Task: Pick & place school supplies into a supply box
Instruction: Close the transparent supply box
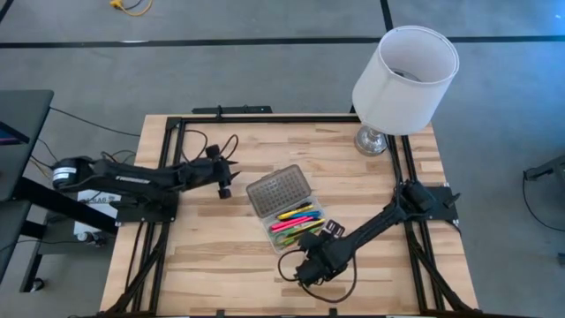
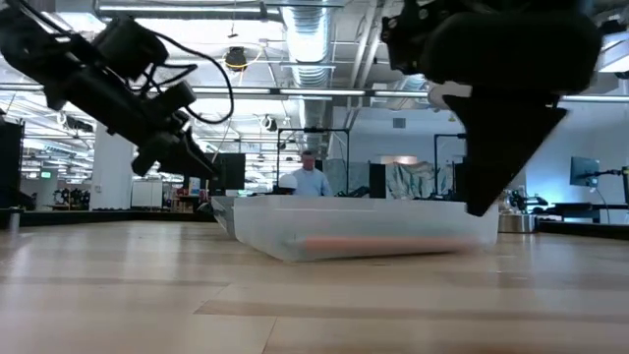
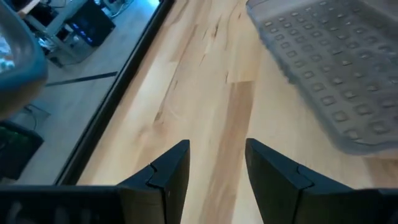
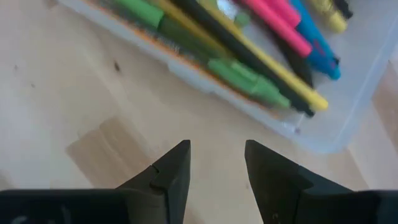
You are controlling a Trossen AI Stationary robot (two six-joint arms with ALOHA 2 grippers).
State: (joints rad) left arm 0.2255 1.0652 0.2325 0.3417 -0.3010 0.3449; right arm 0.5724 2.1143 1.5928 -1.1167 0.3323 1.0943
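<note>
Pens and pencils [image 1: 296,221] lie packed side by side in my supply box [image 1: 312,231], which sits open near the middle of the worktop [image 1: 212,256]. Through the right wrist camera I can pick out a green pen [image 4: 249,79], a yellow pencil [image 4: 273,68], a black one [image 4: 249,59], a pink pen [image 4: 280,22] and a blue one [image 4: 317,46], all resting on the clear floor of the box. I cannot make out scissors among them. From the low camera, the box shows as a clear trough with an orange streak along its bottom [image 2: 378,241].

The grey ribbed lid [image 1: 279,190] is folded back flat on the wood, on the side of the box toward the white lamp [image 1: 404,79], which stands at the worktop's far corner.

My right pincer [image 1: 311,265] hangs just beside the box on the side away from the lamp, low over bare wood. Its fingers [image 4: 171,171] are parted a little with nothing between them.

My left pincer [image 1: 226,187] is moving beside the lid, apart from it, raised off the worktop. Its fingers [image 3: 171,171] stand slightly apart as well and carry nothing.

A person [image 2: 313,177] shows in the room beyond the box.
</note>
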